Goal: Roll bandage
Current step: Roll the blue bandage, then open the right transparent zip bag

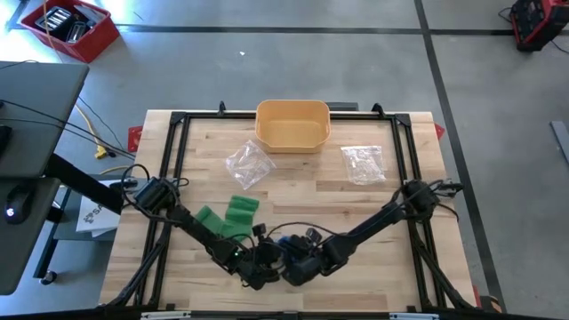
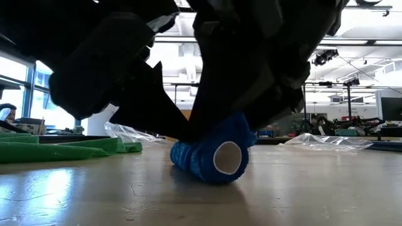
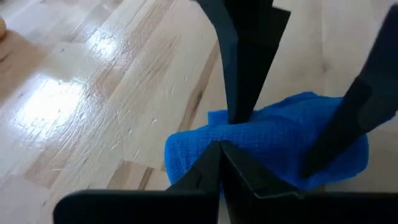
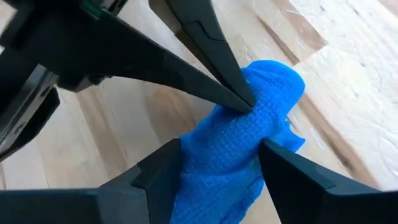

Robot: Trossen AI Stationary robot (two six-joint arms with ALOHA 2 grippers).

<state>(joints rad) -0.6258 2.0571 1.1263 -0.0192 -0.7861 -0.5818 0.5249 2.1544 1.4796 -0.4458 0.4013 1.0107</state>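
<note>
A blue bandage (image 2: 213, 154), rolled into a short thick roll with a white core end (image 2: 227, 158), lies on its side on the wooden table near the middle of the near edge (image 1: 286, 242). Both arms meet over it. My right gripper (image 4: 217, 158) is shut on the roll, one finger on each side. My left gripper (image 3: 219, 146) is shut, and its tips meet on the roll's cloth (image 4: 247, 102). Green bandages (image 1: 228, 216) lie flat on the table, left of the roll. My left gripper has its shut fingertips on the roll's outer cloth (image 4: 255, 109), partway along the roll. The tips come down at a slant from the table's left. Whether a fold sits between them, I cannot tell. The roll rests on the table. My right gripper pinches the roll's two long sides between its fingers (image 4: 273, 155), one finger on each side. It comes from the table's right, slanting down, and the fingers lie across the roll. The roll's underside is on the table (image 2: 207, 179).
A yellow basin (image 1: 292, 124) stands at the far middle. Two clear plastic bags (image 1: 249, 164) (image 1: 363, 163) lie in front of it. A black frame (image 1: 173, 160) borders the table. There is bare wood between the bags and the arms.
</note>
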